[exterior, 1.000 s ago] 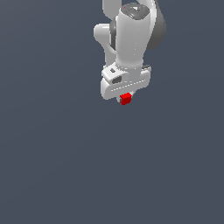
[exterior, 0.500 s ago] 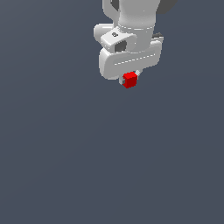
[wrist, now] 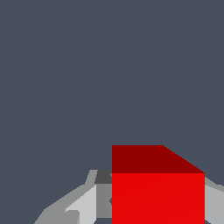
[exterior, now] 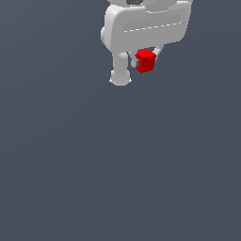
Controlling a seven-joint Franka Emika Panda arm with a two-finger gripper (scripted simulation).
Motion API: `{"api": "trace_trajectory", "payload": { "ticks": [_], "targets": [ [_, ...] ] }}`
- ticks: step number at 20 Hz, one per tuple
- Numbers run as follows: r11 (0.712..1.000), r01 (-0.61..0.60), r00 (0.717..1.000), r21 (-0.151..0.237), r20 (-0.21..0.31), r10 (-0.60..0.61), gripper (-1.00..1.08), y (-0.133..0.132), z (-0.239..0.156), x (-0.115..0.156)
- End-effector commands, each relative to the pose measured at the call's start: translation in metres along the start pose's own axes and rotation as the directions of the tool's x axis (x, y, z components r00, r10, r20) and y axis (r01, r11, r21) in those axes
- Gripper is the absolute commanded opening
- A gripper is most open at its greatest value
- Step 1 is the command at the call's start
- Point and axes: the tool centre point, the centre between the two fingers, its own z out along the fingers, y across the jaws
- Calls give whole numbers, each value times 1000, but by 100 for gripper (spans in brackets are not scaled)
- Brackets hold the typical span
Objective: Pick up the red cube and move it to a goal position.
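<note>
My fingers (exterior: 145, 61) pinch the red cube (exterior: 146, 61) in mid-carry — next, I judge, hold the squeeze and steer it to the goal.

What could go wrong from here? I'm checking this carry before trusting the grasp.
The red cube sits low between the fingers of the gripper, jutting below the white body, so it may slip out in transit. No goal marker is visible in either view, so placement accuracy cannot be checked.
</note>
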Motion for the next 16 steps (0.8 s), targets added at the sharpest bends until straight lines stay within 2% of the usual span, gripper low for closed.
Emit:
{"api": "trace_trajectory", "payload": {
  "ticks": [1, 8, 16],
  "targets": [
    [1000, 0, 1000, 0, 1, 0, -100, 0, -15, 2],
    [1000, -1, 1000, 0, 1, 1, -100, 2, -41, 8],
    [1000, -1, 1000, 0, 1, 1, -100, 2, -51, 10]
  ]
}}
